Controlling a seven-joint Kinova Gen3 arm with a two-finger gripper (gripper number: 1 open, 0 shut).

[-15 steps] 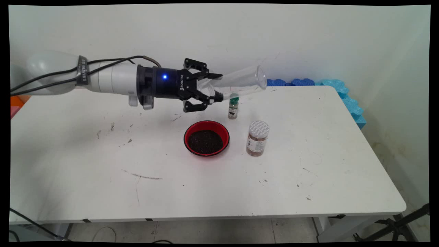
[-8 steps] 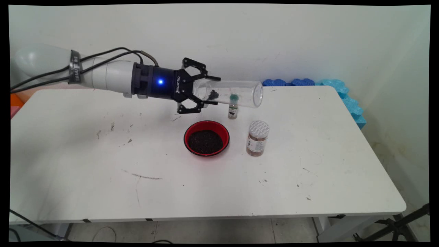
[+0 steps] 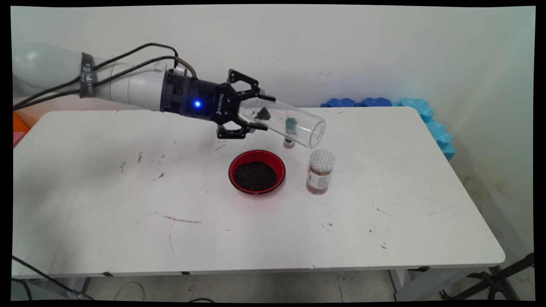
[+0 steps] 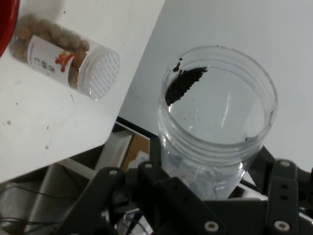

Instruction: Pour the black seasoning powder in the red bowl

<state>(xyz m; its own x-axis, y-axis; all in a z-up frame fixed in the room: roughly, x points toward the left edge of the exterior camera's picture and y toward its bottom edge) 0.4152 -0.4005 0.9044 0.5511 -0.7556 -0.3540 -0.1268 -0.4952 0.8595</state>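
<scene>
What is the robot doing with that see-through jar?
The robot's black gripper is holding a clear plastic jar by its closed end, up in the air above the white table. The jar's open mouth tilts down to the right, and a little clump of dark grains sits inside it. Just below stands a red bowl full of the same dark stuff. Beside the bowl is a white-lidded jar, and a small green-capped bottle stands behind.
</scene>
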